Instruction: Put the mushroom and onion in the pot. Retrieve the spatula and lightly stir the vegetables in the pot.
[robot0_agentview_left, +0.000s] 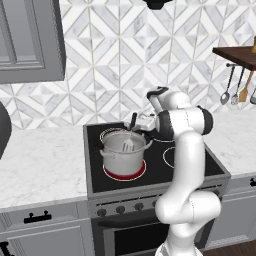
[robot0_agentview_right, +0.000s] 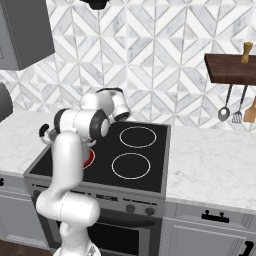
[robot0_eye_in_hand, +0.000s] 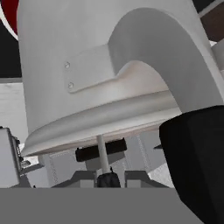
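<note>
The claw (robot0_agentview_left: 133, 121) is gripping the spatula (robot0_agentview_left: 129, 144) by its thin black handle, jaws nearly closed. The slotted head is hanging inside the pot (robot0_agentview_left: 125, 159).

A steel pot (robot0_agentview_left: 123, 154) stands on the red-glowing front left burner of a black stove (robot0_agentview_left: 190, 165), which is set between stretches of white marble table (robot0_agentview_left: 40, 165). The white arm reaches over the stove toward the pot, and its end effector (robot0_agentview_left: 133, 121) holds the black handle of the spatula (robot0_agentview_left: 129, 144), whose slotted silver head hangs down inside the pot's mouth. At the upper right, a ladle (robot0_agentview_left: 226, 95), a second utensil and an orange wooden spatula (robot0_agentview_left: 244, 90) hang under a dark wooden shelf (robot0_agentview_left: 235, 54) against the patterned tile wall.
</note>
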